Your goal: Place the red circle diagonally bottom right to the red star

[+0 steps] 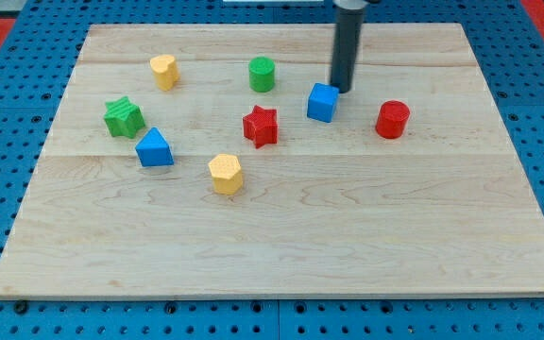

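The red circle (393,119) stands at the view's right of centre on the wooden board (281,236). The red star (261,126) sits near the middle, well to the left of the red circle and at about the same height in the view. My tip (341,90) is at the end of the dark rod, just above and to the right of the blue cube (322,102). The tip is up and to the left of the red circle, apart from it.
A green cylinder (263,74) and a yellow heart-like block (164,71) lie toward the view's top. A green star (123,116) and a blue triangle (154,148) are at the left. A yellow hexagon (226,174) lies below the red star.
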Tool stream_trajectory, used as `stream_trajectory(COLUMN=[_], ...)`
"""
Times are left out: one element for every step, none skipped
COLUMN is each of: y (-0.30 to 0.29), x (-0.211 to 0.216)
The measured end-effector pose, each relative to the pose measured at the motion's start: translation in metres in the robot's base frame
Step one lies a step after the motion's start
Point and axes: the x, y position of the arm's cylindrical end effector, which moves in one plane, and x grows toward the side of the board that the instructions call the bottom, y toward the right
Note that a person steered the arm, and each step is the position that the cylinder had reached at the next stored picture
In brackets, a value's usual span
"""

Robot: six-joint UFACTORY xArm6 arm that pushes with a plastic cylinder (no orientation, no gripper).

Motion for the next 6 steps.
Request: stream_trajectory(y=[0.066,0.046,-0.008,-0.003,0.013,-0.03], x=[0.014,0.048,0.086,0.093,0.133,0.126])
